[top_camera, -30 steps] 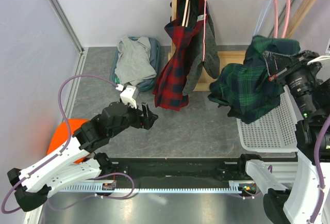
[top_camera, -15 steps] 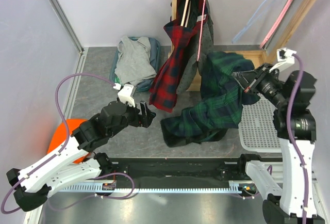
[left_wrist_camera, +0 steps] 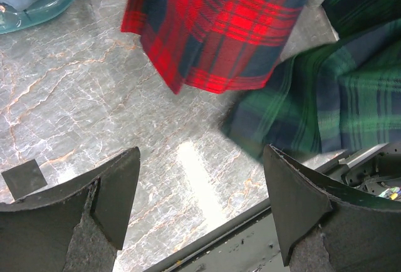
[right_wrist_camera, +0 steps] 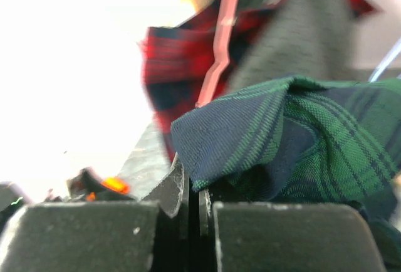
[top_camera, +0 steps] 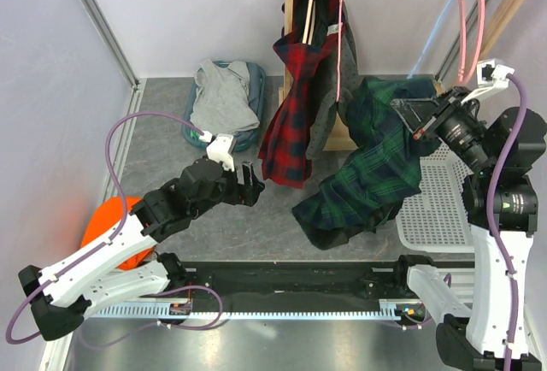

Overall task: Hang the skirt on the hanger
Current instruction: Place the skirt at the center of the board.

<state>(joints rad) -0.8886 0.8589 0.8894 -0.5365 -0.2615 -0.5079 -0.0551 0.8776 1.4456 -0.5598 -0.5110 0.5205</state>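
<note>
Green tartan skirt (top_camera: 367, 179) hangs pinched in right pincer (right_wrist_camera: 193, 192); left pincer (top_camera: 249, 189) gapes wide

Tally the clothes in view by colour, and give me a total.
Green-and-navy tartan skirt, pinched in the right claw: 1
Red-and-navy tartan garment, hanging: 1
Grey: 2, a hanging grey garment and a crumpled grey garment in the teal plastic basin
Blue: 1, in the same basin
Total: 5

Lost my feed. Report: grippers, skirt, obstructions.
Right gripper shut on green plaid skirt. Left gripper open, empty. Skirt not yet on empty pink hanger. Red plaid garment hangs beside it.
</note>
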